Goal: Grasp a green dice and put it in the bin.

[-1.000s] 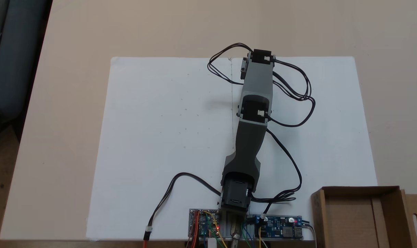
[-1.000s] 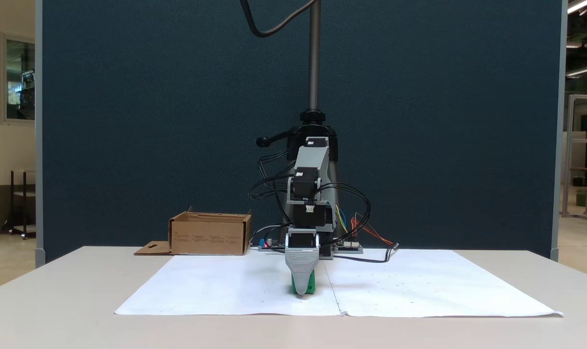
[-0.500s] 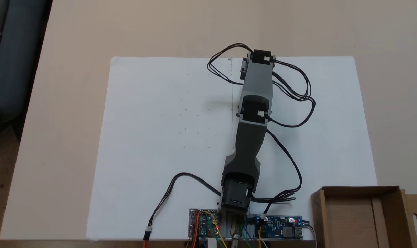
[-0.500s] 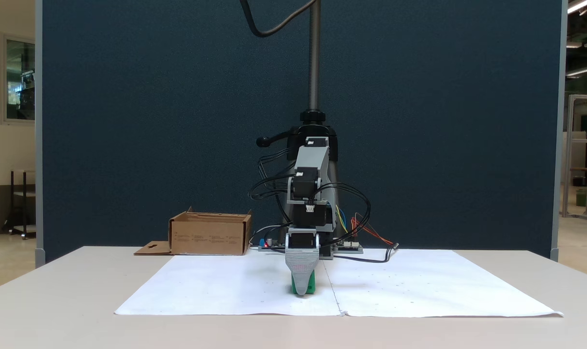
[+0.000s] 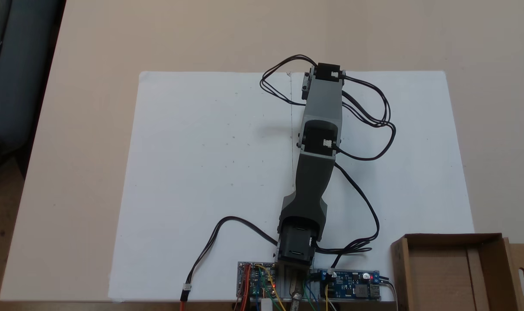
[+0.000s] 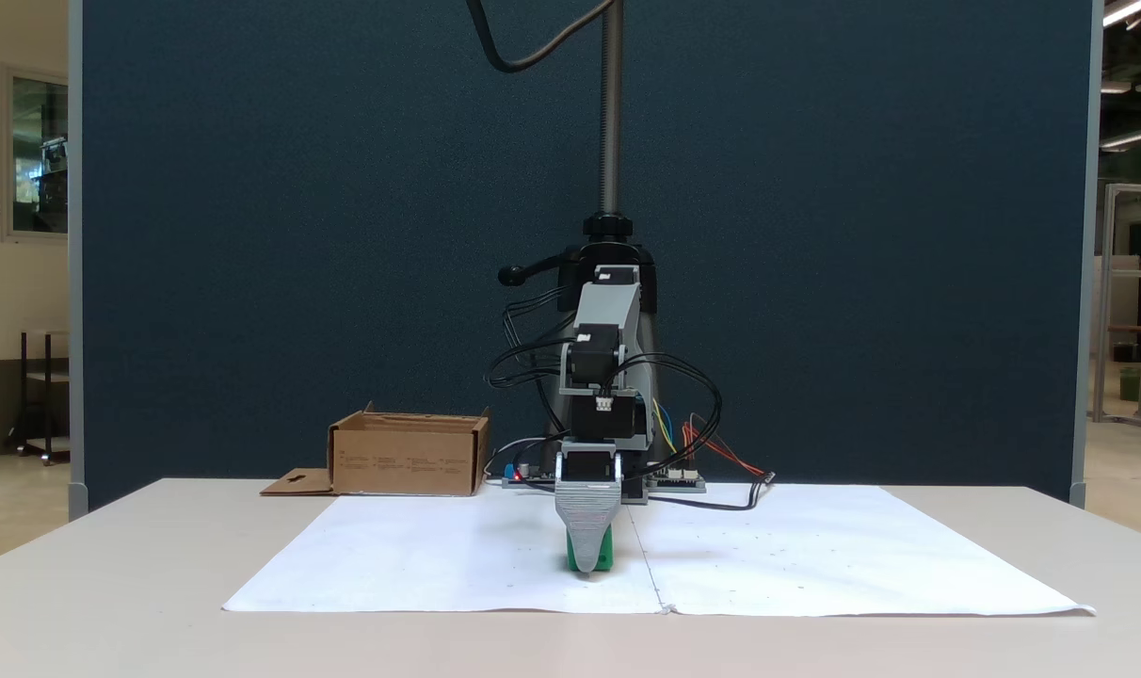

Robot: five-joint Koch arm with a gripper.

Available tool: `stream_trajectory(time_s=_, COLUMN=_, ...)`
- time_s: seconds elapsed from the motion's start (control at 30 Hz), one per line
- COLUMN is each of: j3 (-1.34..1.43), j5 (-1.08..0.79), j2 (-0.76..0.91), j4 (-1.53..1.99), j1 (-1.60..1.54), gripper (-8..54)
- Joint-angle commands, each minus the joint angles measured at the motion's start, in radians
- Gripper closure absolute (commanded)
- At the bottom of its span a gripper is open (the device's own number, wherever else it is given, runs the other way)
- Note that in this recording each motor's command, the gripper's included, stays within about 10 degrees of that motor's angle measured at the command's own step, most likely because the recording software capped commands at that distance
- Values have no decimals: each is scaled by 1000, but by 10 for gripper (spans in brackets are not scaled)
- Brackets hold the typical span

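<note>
Reaching out over the white paper sheet (image 5: 210, 172), your arm (image 5: 316, 142) stretches from its base at the near edge of the tabletop (image 5: 93, 52), as a fixed view from above shows it, toward the sheet's far edge. In that view the grey links and black servos cover whatever sits under the wrist.

From the front, a fixed view shows you the gripper (image 6: 587, 565) pointing straight down, its grey ribbed front face tapering to a tip that sits at or just above the paper. The green dice (image 6: 606, 551) shows as a bright green strip on either side of that tip, more of it on the right of this view, resting on the sheet close to the seam where the two papers meet. The jaws stand one behind the other for this camera, so you cannot tell whether they are spread, pressed together or pinching the cube.

The bin (image 5: 452, 268) stands at the near right corner of the tabletop in the view from above, over the paper's corner, beside the circuit boards (image 5: 348, 287) at the arm's base, with its hang-hole flap (image 5: 523, 274) lying flat on the outer side. From the front it stands at the back left, well apart from the dice. Black cables (image 5: 370, 116) loop out from the arm over the sheet.
</note>
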Motion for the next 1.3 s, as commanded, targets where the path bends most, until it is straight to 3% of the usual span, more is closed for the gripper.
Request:
stream_trajectory(time_s=0.0, j3=5, j5=8, j2=9, j4=-109, j1=9, gripper=69)
stream_trajectory(time_s=0.47, j3=37, j5=3, j2=11, j4=-153, j1=17, gripper=139)
stream_trajectory(time_s=1.17, j3=51, j5=-11, j2=11, j4=-206, j1=31, gripper=139)
stream_trajectory(time_s=1.2, j3=52, j5=-11, j2=11, j4=-206, j1=31, gripper=153)
stream_trajectory(time_s=1.27, j3=72, j5=-14, j2=26, j4=-206, j1=32, gripper=252)
